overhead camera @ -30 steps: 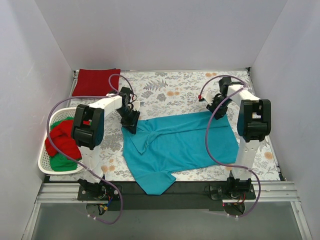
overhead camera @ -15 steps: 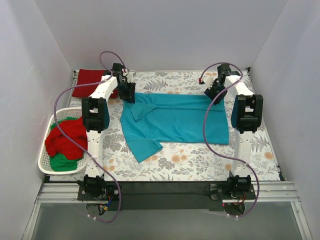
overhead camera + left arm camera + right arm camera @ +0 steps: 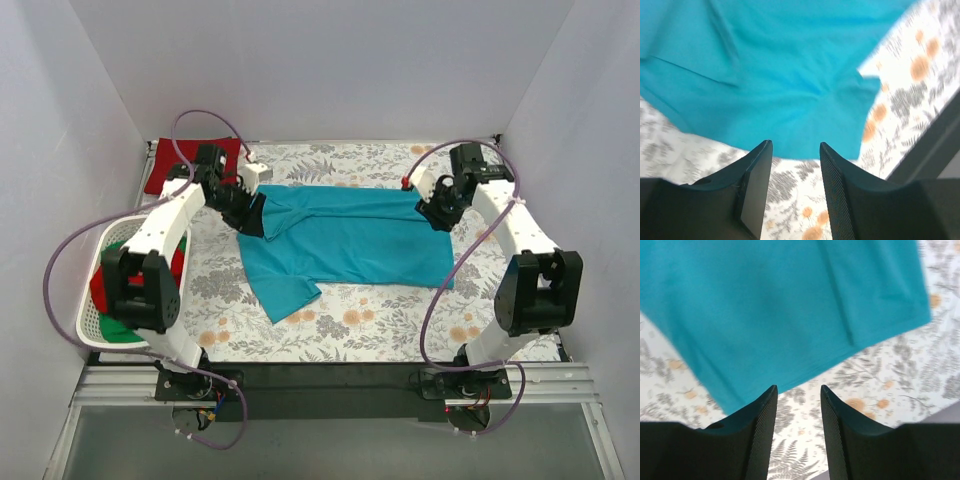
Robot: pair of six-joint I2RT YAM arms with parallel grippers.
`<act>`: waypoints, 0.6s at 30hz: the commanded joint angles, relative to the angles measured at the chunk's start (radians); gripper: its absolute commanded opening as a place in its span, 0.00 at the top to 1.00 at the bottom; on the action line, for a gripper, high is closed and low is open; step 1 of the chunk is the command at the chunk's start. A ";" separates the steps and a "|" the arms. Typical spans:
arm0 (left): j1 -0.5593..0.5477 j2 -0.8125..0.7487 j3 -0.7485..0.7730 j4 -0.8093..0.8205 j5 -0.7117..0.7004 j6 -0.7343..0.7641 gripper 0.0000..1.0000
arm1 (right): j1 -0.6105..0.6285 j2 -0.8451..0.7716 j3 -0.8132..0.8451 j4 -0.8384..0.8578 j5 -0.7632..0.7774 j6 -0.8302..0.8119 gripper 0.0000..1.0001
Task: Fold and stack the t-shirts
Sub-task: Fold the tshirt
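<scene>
Teal t-shirt point(image 3: 350, 240) spread; arms angled inward, left tool point(image 3: 252, 218), right tool point(image 3: 437, 213) both apart over it.

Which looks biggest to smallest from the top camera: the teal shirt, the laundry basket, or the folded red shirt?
1. the teal t-shirt
2. the laundry basket
3. the folded red shirt
The last two are partly hidden, so their order is unsure.

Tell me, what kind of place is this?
Probably a robot test booth for folding laundry: white walls box in a floral cloth, a teal shirt lies spread, a basket holds more clothes.
</scene>
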 commanded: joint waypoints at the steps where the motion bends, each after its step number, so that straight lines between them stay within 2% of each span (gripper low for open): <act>1: -0.043 -0.168 -0.208 -0.018 0.032 0.165 0.58 | 0.058 -0.061 -0.156 -0.061 -0.004 -0.051 0.55; 2: -0.053 -0.196 -0.295 -0.005 0.006 0.171 0.58 | 0.069 -0.075 -0.186 -0.060 0.004 -0.051 0.55; 5: -0.077 -0.270 -0.392 0.005 0.005 0.180 0.58 | 0.104 -0.104 -0.282 -0.052 0.016 -0.039 0.56; 10: -0.131 -0.331 -0.492 0.056 -0.011 0.163 0.58 | 0.118 -0.086 -0.389 0.037 0.060 -0.011 0.56; 18: -0.217 -0.373 -0.629 0.116 -0.057 0.166 0.56 | 0.121 -0.068 -0.470 0.108 0.105 -0.022 0.56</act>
